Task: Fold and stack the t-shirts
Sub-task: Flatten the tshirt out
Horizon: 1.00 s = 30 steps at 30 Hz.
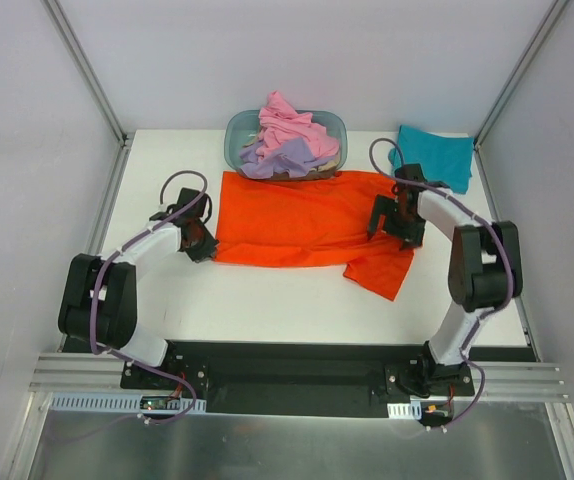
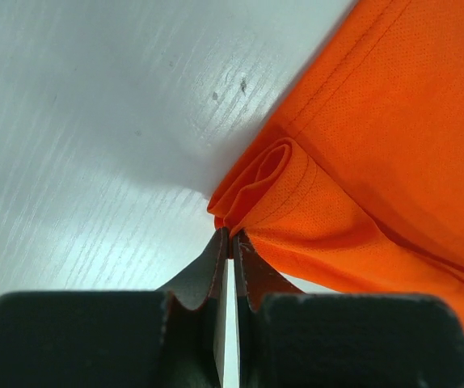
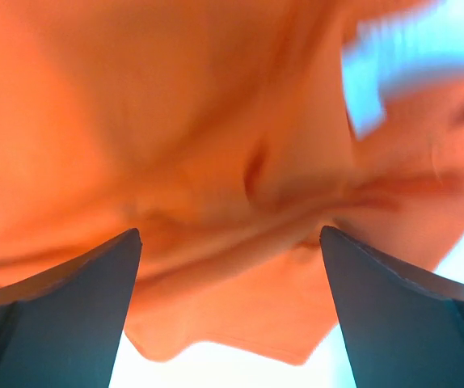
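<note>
Top view: orange t-shirt (image 1: 302, 215) spread flat mid-table, its far edge touching the tub (image 1: 235, 140), which holds a pink shirt (image 1: 289, 118) and a lavender shirt (image 1: 285, 160). The teal shirt (image 1: 435, 155) lies at the far right corner. Left wrist view only: left gripper (image 2: 230, 241) pinched tight on a bunched fold at the orange t-shirt's left edge. Right wrist view, blurred: right gripper (image 3: 230, 242) spread wide over orange cloth, gripping nothing. One corner trails toward near right. Bare table (image 1: 267, 300) in front, toward the arm bases.
</note>
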Each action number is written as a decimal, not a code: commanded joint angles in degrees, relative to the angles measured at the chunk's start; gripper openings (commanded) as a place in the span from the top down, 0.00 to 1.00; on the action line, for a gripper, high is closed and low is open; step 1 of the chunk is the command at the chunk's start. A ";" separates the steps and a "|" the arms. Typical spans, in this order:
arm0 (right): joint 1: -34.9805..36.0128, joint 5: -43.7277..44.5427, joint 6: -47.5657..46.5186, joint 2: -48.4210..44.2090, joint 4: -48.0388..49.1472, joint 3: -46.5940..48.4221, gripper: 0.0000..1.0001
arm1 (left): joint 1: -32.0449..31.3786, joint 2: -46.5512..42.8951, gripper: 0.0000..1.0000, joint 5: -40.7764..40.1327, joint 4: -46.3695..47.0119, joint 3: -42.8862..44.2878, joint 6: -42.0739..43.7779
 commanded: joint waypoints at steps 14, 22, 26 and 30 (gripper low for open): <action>11.60 -0.20 15.56 -36.10 -15.44 -28.82 0.02 | 0.21 -0.98 1.00 5.62 4.20 -4.95 1.96; 16.10 0.42 19.34 -32.41 -14.30 -32.15 0.21 | 0.21 -4.06 1.00 4.30 4.73 -7.50 1.87; 16.10 -1.42 18.47 -30.74 -10.89 -34.00 0.28 | 0.21 -4.58 1.00 4.30 4.73 -8.38 1.70; 16.10 -3.54 17.59 -27.58 -7.63 -35.23 0.32 | 0.21 -5.29 1.00 4.03 4.73 -9.52 0.64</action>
